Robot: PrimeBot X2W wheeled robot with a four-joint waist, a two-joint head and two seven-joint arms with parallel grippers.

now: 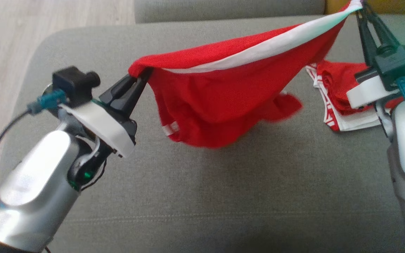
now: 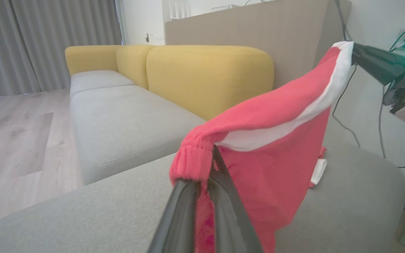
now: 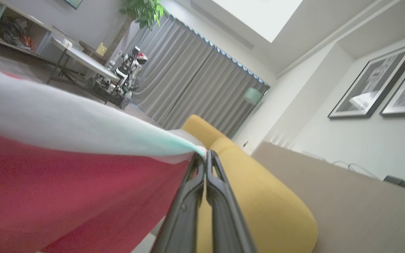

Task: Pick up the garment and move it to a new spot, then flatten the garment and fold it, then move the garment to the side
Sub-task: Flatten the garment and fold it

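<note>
Bare grey cushion (image 1: 223, 196) lies below the hung garment (image 1: 230, 88); red pile (image 1: 336, 91) crowds its right

A broad grey fabric sofa seat (image 1: 202, 182) is stretching across the foreground, with a folded red-and-white piece of clothing (image 1: 334, 88) lying towards its right side. Rounded mustard-yellow upholstered backrests (image 2: 209, 77) are standing along the far edge, pale wooden floorboards (image 2: 16, 140) are running alongside, and grey pleated curtains (image 3: 195, 84) are hanging beyond. Two black-framed pictures (image 3: 371, 84) are hanging on the white wall, and a leafy green plant (image 3: 142, 10) is rising near the curtains.
</note>
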